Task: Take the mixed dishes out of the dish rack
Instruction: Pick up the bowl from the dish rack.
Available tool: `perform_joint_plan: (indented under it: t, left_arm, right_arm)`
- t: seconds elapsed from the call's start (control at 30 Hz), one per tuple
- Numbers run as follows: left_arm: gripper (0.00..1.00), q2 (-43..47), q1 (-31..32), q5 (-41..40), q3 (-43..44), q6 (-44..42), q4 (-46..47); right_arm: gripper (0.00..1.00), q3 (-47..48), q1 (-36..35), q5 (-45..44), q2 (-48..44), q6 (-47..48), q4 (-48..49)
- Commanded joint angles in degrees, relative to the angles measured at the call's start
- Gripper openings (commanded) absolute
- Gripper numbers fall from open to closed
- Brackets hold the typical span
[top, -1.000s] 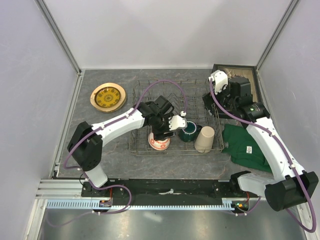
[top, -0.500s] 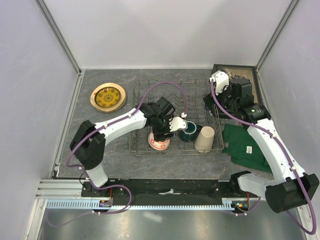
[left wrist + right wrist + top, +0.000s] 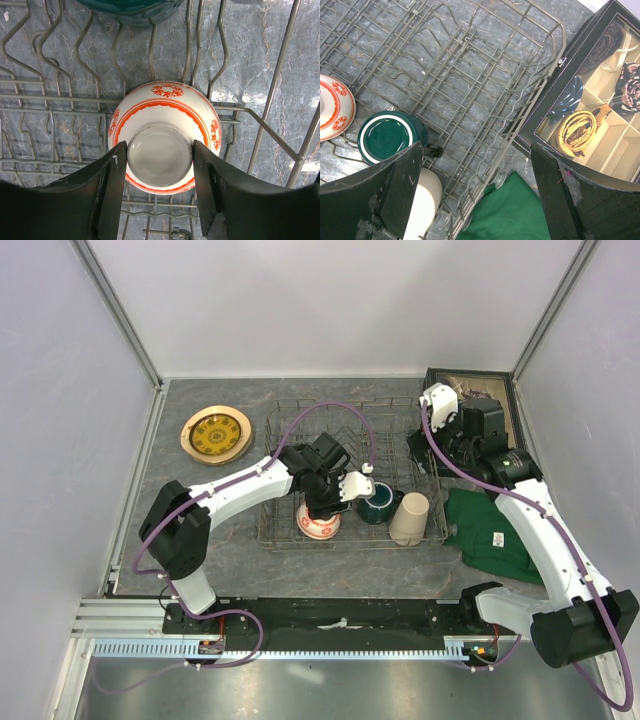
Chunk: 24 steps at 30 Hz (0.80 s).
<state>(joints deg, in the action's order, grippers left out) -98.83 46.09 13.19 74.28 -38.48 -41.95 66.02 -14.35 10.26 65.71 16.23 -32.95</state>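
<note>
- Your left end effector [image 3: 160, 145] is low in the dish rack [image 3: 345, 401]. Its fingers flank the foot of the upturned small red-and-white bowl [image 3: 165, 105] at the rack's near edge.
- They seem to touch the foot, but you cannot tell if it is clamped.
- The dark green mug [image 3: 385, 137] and beige tumbler [image 3: 410, 517] sit in the rack just right of the bowl.
- The gold-brown plate [image 3: 216, 434] lies on the surface [image 3: 200, 540], left of the rack.
- Your right end effector [image 3: 476, 147] hangs over the rack's right end, fingers wide apart and empty.

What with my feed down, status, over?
Left gripper straddles foot of upturned red-and-white bowl, seems to touch it, clamping unclear. Bowl in dish rack, dark green mug close beside. Right gripper open over rack's right end.
</note>
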Motion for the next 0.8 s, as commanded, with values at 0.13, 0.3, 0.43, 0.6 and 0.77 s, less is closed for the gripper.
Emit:
perform_joint_plan:
  t: [0.13,0.3,0.43,0.6,0.77]
  left_arm:
    - [0.14,0.7,0.2,-0.6,0.2,0.6,-0.1]
    - [0.02,1.9,0.2,-1.1,0.5,1.0,-0.4]
    - [0.01,3.3,0.1,-1.5,1.2,0.9,-1.1]
    - [0.02,5.1,0.2,-1.5,1.9,1.0,-1.1]
    - [0.02,5.8,0.2,-1.6,2.5,1.5,-0.9]
  right_arm:
    - [0.96,-0.5,0.4,1.0,-1.4,-0.2,2.0]
    - [0.96,-1.0,0.5,1.0,-1.5,-0.1,2.1]
    - [0.96,-0.8,0.6,1.0,-1.4,-0.1,2.2]
    - [0.96,-0.4,0.6,1.4,-0.9,-0.2,2.2]
    - [0.96,-0.2,0.6,1.5,-0.8,-0.3,2.2]
